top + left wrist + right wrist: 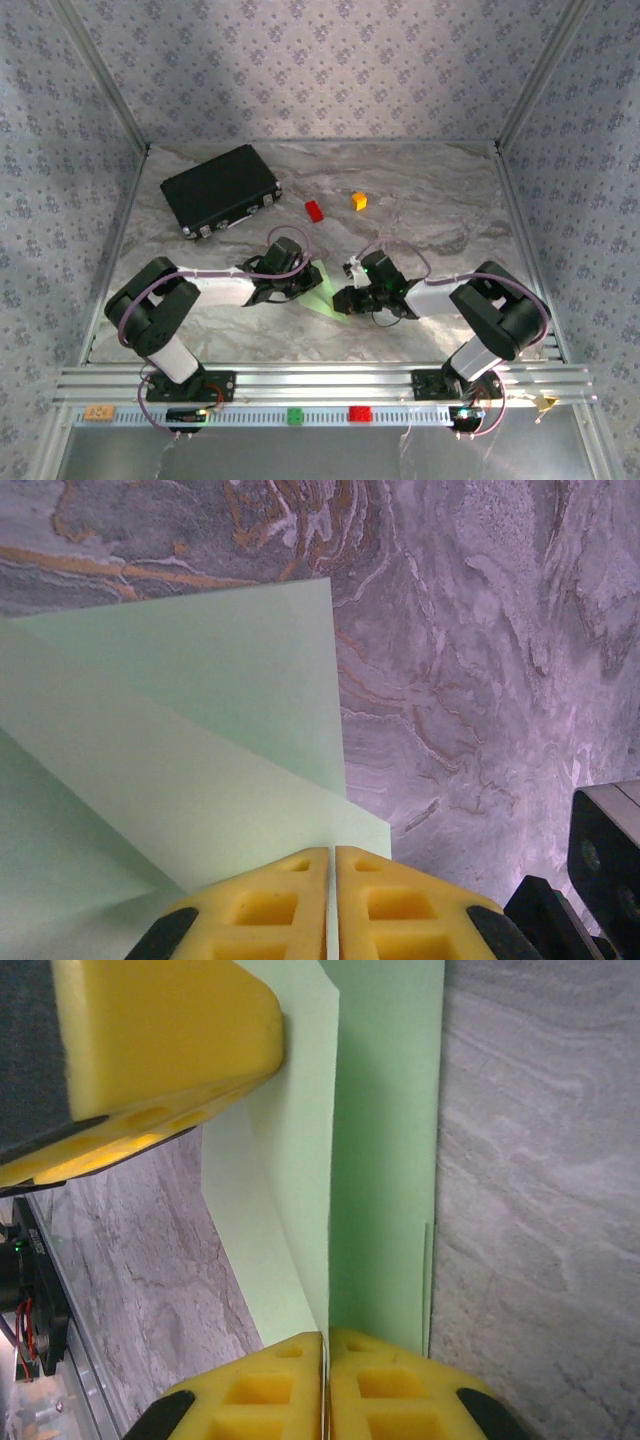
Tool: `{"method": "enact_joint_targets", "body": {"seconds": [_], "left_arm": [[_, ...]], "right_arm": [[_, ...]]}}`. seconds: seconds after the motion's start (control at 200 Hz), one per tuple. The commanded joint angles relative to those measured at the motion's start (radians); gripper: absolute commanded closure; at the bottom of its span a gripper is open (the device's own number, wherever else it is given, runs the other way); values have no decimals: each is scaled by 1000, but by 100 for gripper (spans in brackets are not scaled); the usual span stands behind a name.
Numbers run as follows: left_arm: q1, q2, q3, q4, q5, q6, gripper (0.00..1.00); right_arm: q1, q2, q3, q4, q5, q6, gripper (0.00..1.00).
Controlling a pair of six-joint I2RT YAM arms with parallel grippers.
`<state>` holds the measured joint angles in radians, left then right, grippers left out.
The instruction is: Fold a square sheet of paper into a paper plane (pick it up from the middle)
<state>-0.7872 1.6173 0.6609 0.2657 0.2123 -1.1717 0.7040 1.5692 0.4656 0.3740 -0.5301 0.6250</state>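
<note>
The square sheet of paper [322, 292] is light green and folded into overlapping layers, held just above the marble table between both arms. My left gripper [303, 287] is on its left side. In the left wrist view the left gripper [332, 850] is shut, its yellow fingers pinching the paper [200, 730] at a folded corner. My right gripper [350, 298] meets it from the right. In the right wrist view the right gripper [326, 1335] is shut on a standing crease of the paper [385, 1160]. A yellow finger of the left gripper [160, 1030] presses the far end.
A black case [220, 188] lies at the back left. A red block [314, 209] and an orange block [359, 200] sit behind the grippers. A green block [295, 415] and a red one [359, 413] rest on the front rail.
</note>
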Motion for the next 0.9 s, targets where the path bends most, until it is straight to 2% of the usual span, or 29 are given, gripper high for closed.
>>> {"method": "enact_joint_targets", "body": {"seconds": [0.0,0.575,0.895], "left_arm": [[4,9,1,-1,-26,-1,90],[5,7,17,-10,-24,23,89],[6,43,39,-2,9,36,89]], "right_arm": [[-8,20,11,-9,-38,24,92],[-60,99,6,75,-136,130,97],[-68,135,-2,108,-136,174,96]]}}
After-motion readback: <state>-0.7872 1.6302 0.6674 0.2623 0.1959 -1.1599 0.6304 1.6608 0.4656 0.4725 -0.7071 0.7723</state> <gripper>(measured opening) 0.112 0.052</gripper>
